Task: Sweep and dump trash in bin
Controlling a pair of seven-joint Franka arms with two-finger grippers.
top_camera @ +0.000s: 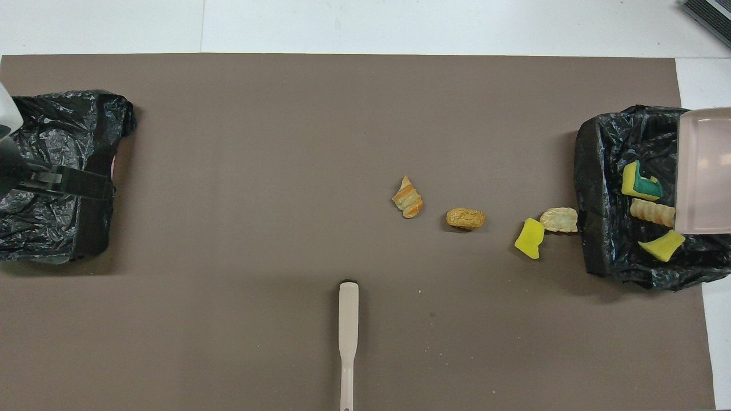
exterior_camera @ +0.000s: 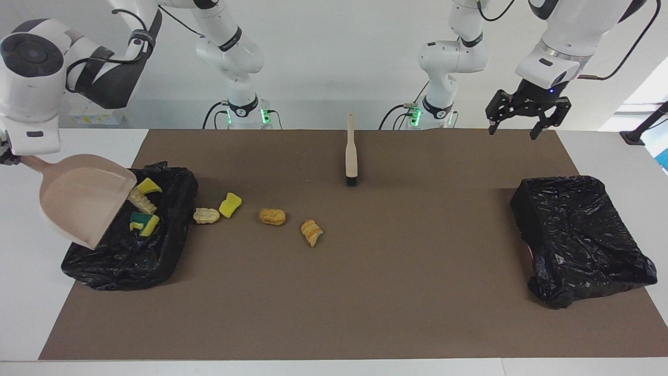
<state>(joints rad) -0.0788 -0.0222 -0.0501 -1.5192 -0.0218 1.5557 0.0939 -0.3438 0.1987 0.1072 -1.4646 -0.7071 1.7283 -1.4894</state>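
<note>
Jaws: left gripper [exterior_camera: 523, 118] is hanging spread wide and empty, raised above the mat's edge at the left arm's end; right gripper, hidden at the frame edge, is clenching the dustpan [exterior_camera: 83, 204] handle, tilting the pan over the black-lined bin [exterior_camera: 156, 245] at the right arm's end. Trash: three pieces are lying in that bin [top_camera: 642, 188]; four are sitting on the brown mat [exterior_camera: 365, 292], strung in a row from beside the bin toward the middle [exterior_camera: 311, 232]. Brush [exterior_camera: 351, 155] is lying near the robots. Second bin [exterior_camera: 579, 237] is sitting at the left arm's end.
</note>
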